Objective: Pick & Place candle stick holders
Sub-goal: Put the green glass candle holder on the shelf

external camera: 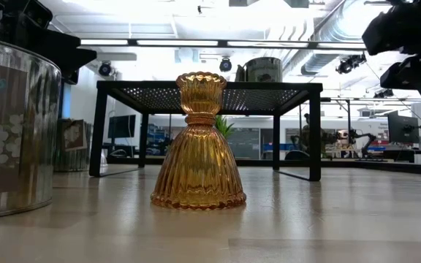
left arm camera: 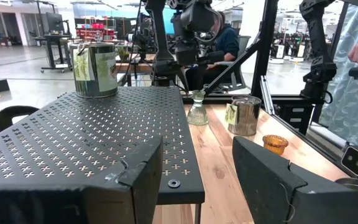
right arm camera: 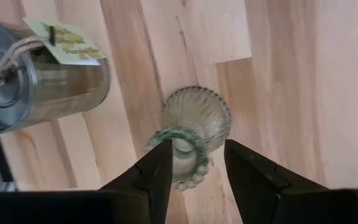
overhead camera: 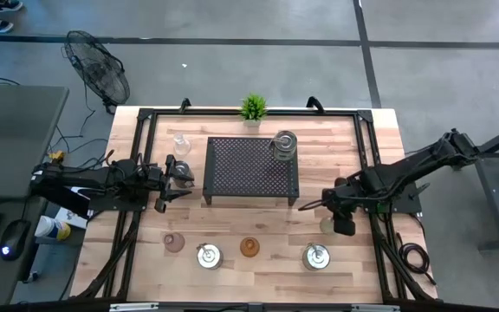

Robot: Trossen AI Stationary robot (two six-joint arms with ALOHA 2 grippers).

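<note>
Right gripper (right arm camera: 194, 165): you have it pointing straight down over the right side of the table, its fingers part open above a greenish ribbed glass holder (right arm camera: 191, 134); whether the pads touch the glass cannot be told.
Greenish holder: it stands upright on the wood, just beside a silver tin candle holder with a paper tag (right arm camera: 36, 74).
Left gripper (overhead camera: 176, 178): yours waits at the left end of the black perforated rack (overhead camera: 251, 167), level with the table, jaws standing apart with nothing between them.
Rack top: you have one silver tin holder (overhead camera: 285, 144) standing at its far right corner.
Front row: a pink glass holder (overhead camera: 174, 243), a silver holder (overhead camera: 208, 255), an amber ribbed glass holder (external camera: 198, 146) and a second silver holder (overhead camera: 316, 256), left to right, all apart from each other.
Far left: a clear glass holder (overhead camera: 181, 143) stands on the wood beside the rack.
Back edge: a small green potted plant (overhead camera: 252, 107).
Surface: a light wooden table (overhead camera: 232, 277).
</note>
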